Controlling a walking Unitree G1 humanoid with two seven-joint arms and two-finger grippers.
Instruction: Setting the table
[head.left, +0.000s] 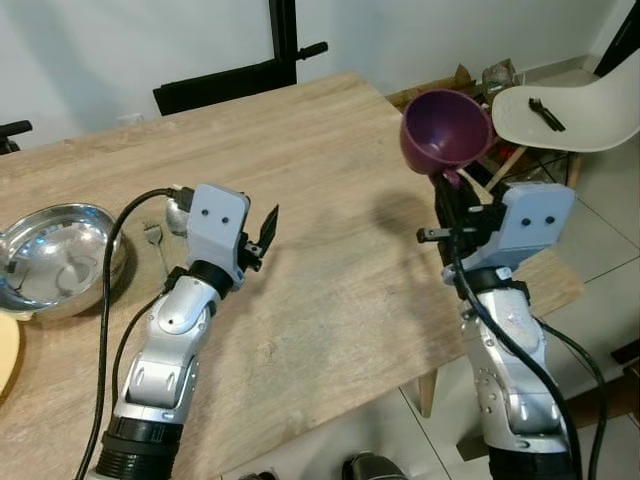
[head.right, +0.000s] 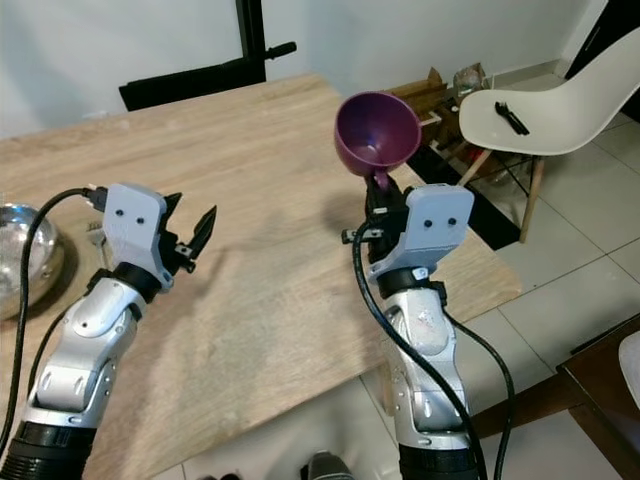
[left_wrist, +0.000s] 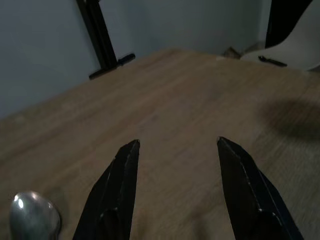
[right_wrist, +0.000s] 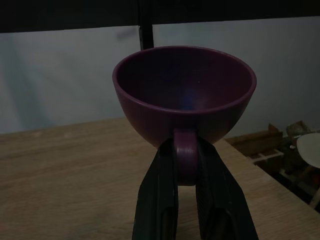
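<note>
Right wrist view: the right gripper (right_wrist: 186, 200) is clamping the handle of a purple cup (right_wrist: 184, 92), holding it upright above the desk (head.left: 330, 200), probably for carrying to a place setting. Left gripper (head.left: 262, 235) is hovering with fingers apart, empty. Farther left, a spoon (head.left: 176, 214), fork (head.left: 155, 240) and steel bowl (head.left: 55, 255) are lying. Beyond the desk, a white chair (head.left: 570, 110) is standing on tiled floor.
</note>
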